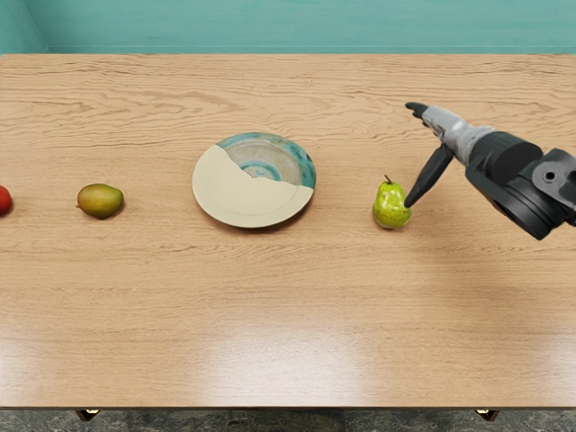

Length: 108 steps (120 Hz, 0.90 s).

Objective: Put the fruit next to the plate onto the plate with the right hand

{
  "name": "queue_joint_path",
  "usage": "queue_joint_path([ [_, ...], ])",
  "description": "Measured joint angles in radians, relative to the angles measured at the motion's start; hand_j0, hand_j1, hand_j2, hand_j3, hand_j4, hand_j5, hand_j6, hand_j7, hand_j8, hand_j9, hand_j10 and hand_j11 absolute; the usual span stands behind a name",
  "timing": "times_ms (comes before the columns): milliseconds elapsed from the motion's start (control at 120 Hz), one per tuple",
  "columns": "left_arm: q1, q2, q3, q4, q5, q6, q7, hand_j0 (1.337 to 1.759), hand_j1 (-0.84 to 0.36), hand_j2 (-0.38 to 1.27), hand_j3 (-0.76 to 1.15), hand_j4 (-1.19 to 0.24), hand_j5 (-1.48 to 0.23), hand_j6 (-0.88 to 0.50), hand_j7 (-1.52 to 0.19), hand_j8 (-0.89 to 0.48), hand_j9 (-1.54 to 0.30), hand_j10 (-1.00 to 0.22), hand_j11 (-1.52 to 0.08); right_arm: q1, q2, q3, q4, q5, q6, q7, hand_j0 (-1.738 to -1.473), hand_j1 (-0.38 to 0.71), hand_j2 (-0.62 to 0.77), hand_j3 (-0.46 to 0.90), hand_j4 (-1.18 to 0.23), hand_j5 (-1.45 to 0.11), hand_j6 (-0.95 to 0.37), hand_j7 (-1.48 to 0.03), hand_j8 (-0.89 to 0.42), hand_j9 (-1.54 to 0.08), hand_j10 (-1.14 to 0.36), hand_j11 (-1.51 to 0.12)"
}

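A green pear (pixel 391 206) stands upright on the wooden table, a short way right of the plate (pixel 236 196), which is cream with a teal part. My right hand (pixel 430 153) comes in from the right edge and hovers just right of the pear. Its fingers are spread; one dark finger (pixel 423 186) points down and reaches the pear's right side, another points up and away. Nothing is held. The left arm does not show.
A green-brown mango (pixel 100 200) lies well left of the plate. A red fruit (pixel 4 200) is cut off by the left edge. Bare wood stretches across the front half of the table (pixel 288 333).
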State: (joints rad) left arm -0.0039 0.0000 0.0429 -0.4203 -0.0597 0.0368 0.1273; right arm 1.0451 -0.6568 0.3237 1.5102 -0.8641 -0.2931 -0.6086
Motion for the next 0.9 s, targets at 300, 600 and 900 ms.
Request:
queue_joint_path([
  [300, 0.001, 0.000, 0.000, 0.000, 0.000, 0.000, 0.000, 1.658, 0.35, 0.00, 0.00, 0.00, 0.00, 0.00, 0.00, 0.00, 0.00, 0.00, 0.00, -0.138, 0.106, -0.006, 0.003, -0.135, -0.251, -0.002, -1.658, -0.35, 0.00, 0.00, 0.00, 0.00, 0.00, 0.00, 0.00, 0.00, 0.00, 0.00],
  [600, 0.000, 0.000, 0.000, 0.000, 0.000, 0.000, 0.000, 1.658, 0.35, 0.00, 0.00, 0.00, 0.00, 0.00, 0.00, 0.00, 0.00, 0.00, 0.00, -0.211, 0.157, -0.007, -0.002, -0.185, -0.314, -0.002, -1.658, -0.18, -0.03, 0.00, -0.14, -0.19, -0.14, -0.19, -0.14, -0.19, -0.14, -0.19],
  [900, 0.000, 0.000, 0.000, 0.000, 0.000, 0.000, 0.000, 1.658, 0.35, 0.00, 0.00, 0.00, 0.00, 0.00, 0.00, 0.00, 0.00, 0.00, 0.00, -0.239, 0.148, -0.005, -0.001, -0.184, -0.318, -0.001, -1.658, 0.17, -0.06, 0.00, -0.40, -0.53, -0.41, -0.53, -0.40, -0.53, -0.40, -0.54],
])
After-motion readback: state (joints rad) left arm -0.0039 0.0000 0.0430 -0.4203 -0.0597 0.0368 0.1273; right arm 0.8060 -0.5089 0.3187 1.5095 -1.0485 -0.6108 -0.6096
